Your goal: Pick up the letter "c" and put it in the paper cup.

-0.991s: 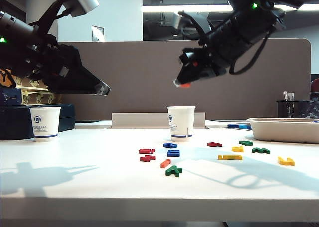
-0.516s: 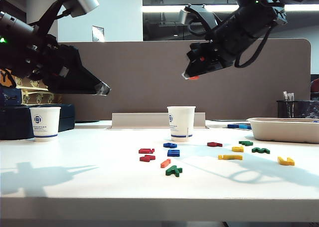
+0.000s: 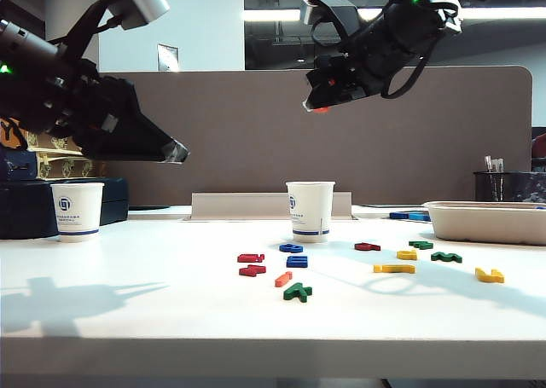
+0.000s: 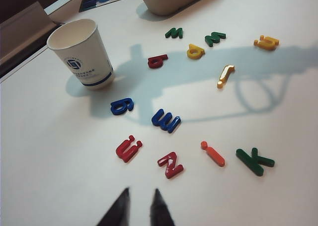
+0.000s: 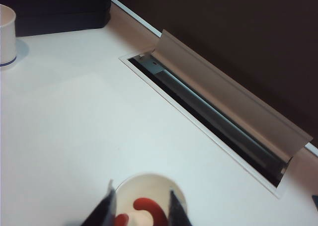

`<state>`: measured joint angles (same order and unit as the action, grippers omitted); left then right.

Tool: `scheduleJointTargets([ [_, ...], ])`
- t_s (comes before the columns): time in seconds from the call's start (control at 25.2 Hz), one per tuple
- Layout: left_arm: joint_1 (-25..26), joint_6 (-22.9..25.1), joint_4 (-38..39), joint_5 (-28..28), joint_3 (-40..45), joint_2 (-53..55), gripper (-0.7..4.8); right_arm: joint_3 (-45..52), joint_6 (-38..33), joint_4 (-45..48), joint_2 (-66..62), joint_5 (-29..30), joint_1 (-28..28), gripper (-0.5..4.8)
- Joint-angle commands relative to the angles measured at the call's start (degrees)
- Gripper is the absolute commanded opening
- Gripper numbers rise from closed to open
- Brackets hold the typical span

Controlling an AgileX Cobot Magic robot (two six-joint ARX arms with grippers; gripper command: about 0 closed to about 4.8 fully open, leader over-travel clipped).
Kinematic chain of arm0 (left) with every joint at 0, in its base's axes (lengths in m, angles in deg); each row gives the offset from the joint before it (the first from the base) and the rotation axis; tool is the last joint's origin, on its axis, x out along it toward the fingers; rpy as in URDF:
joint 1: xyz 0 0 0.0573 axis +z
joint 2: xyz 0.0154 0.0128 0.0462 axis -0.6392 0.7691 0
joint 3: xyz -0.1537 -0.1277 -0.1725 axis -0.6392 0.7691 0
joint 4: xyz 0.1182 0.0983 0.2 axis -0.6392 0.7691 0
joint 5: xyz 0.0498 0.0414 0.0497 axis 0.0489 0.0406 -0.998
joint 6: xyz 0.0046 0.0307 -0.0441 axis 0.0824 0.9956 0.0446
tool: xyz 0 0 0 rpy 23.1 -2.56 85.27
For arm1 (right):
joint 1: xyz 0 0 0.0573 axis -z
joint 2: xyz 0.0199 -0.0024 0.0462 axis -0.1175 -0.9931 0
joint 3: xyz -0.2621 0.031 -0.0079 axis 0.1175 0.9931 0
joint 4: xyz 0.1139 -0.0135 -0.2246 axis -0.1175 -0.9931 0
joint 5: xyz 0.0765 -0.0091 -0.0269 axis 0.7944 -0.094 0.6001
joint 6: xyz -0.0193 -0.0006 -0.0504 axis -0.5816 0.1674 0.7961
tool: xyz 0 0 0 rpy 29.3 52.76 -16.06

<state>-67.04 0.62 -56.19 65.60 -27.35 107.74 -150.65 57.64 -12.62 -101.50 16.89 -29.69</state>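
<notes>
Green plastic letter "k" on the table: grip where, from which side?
Straight down, jaws across its long straight stem: the green plastic letter "k" lies flat, so only its edges offer purchase. The left gripper, empty, hovers nearest; right gripper holds the orange-red letter "c" above the white paper cup.

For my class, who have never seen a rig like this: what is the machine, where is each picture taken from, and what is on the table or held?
Two robot arms work over a white table. One picture is from a camera facing the table; the others are from cameras on each wrist. The left gripper hangs idle, jaws slightly apart, holding nothing. The right gripper holds the orange-red letter "c" high above the paper cup. Coloured plastic letters lie scattered; a second cup stands far left, a tray far right.
</notes>
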Motion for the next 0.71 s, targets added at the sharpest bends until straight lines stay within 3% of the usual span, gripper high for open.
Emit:
scheduleJointTargets([
  [0.04, 0.0, 0.2, -0.3, 0.0, -0.4, -0.1, 0.53, -2.4, 0.1, -0.2, -2.3, 0.0, -0.1, 1.12],
  [0.71, 0.0, 0.2, -0.3, 0.0, -0.3, -0.1, 0.53, -5.9, 0.1, 0.6, -9.5, -0.9, 0.1, 1.12],
])
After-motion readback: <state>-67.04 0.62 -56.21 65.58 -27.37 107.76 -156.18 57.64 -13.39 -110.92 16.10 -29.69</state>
